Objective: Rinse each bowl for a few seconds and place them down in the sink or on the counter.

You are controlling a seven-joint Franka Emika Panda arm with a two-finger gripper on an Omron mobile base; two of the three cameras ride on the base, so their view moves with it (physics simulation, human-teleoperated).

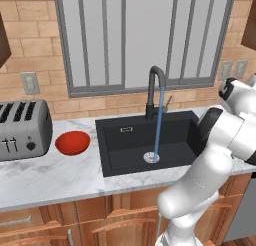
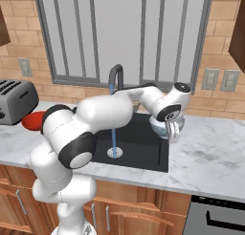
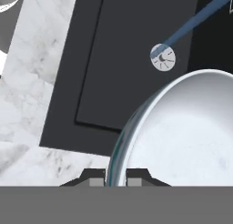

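Observation:
My gripper [image 3: 117,181] is shut on the rim of the pale blue-white bowl [image 3: 182,132], one finger on each side of its edge. The bowl [image 2: 160,127] hangs in the gripper [image 2: 172,132] above the right end of the black sink [image 2: 143,148], to the right of the water stream [image 2: 114,133] and apart from it. Water runs from the dark arched faucet [image 1: 156,87] onto the silver drain [image 1: 151,157]. The red bowl [image 1: 72,142] sits upright on the marble counter [image 1: 55,177] left of the sink [image 1: 130,145].
A silver toaster [image 1: 22,130] stands on the counter just left of the red bowl. Behind the sink run a brick wall and a window. The counter [image 2: 210,157] stretches on to the right of the basin, above an appliance front.

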